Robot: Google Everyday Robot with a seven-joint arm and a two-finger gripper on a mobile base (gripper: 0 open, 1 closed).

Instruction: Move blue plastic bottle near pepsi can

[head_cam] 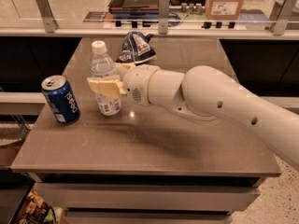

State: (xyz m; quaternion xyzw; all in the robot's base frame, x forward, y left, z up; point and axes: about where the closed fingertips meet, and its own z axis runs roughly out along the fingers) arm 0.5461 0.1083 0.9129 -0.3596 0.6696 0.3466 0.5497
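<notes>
On the tabletop (154, 143) the pincer (101, 81) is open around the blue plastic bottle (102, 65) near the white-lettered pepsi can (60, 100).

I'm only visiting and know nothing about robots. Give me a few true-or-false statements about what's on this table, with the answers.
1. The tool is open around the middle of the bottle. True.
2. The can lies on its side. False: it stands upright on the table.
3. The bottle and the can stand apart, not touching. True.
4. The bottle's top is open. False: a white cap is on it.
5. The snack bag sits at the table's front edge. False: it lies at the back, behind the bottle and the arm.
</notes>
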